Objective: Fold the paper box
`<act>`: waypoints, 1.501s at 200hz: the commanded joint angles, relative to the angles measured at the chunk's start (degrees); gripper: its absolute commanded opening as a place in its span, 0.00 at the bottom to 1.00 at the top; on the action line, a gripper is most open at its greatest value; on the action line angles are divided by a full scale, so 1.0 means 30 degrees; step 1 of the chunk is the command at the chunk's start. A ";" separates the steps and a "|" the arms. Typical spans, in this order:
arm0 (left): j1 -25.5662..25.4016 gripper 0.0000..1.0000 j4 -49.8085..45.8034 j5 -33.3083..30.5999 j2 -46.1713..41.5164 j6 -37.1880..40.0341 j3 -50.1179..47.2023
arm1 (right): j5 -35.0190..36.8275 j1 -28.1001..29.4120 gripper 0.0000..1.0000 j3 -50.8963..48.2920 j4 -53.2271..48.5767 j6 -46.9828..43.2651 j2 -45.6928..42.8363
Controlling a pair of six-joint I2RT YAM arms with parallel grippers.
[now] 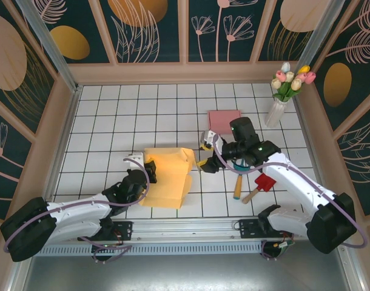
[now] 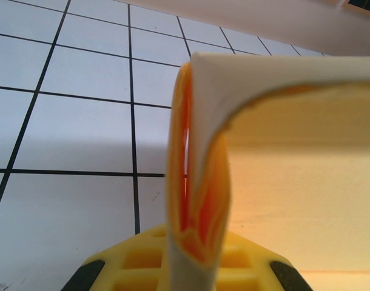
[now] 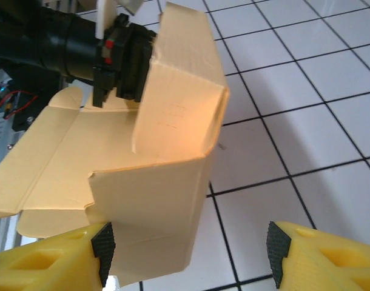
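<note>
From the overhead camera I see the yellow paper box [image 1: 168, 176] lying partly unfolded on the white tiled desk [image 1: 100, 121], in front of the two arm bases and nearer the left one. My left hand [image 1: 150, 167] is at the box's left edge, and my right hand [image 1: 204, 154] sits just off its right edge. A pink sheet [image 1: 224, 119], a vase of tulips [image 1: 276, 110] and two wooden-handled tools [image 1: 248, 188] lie further right. On the left wrist camera, the left hand is clamped tight on a curled flap of the box, which rises straight up from between the fingers [image 2: 136, 264]. On the right wrist camera, the right hand's jaws stand wide apart and hold nothing. The box's upright folded wall is against its left finger [image 3: 48, 260], though I cannot tell whether they touch, and the other finger is well clear over bare tile.
</note>
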 commanded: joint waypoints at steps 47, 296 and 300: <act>-0.0019 0.06 0.0760 0.0442 0.0071 -0.0210 0.0534 | 0.0243 0.1606 0.66 -0.0968 0.2331 0.0848 0.0263; -0.0022 0.06 0.0810 0.0070 -0.0142 -0.0115 0.0327 | 0.1483 -0.0198 0.75 -0.0676 0.0610 -0.1049 -0.0557; -0.0022 0.06 0.0858 0.0102 -0.0102 -0.0122 0.0325 | 0.1508 -0.0085 0.75 -0.0714 0.0782 -0.1006 -0.0504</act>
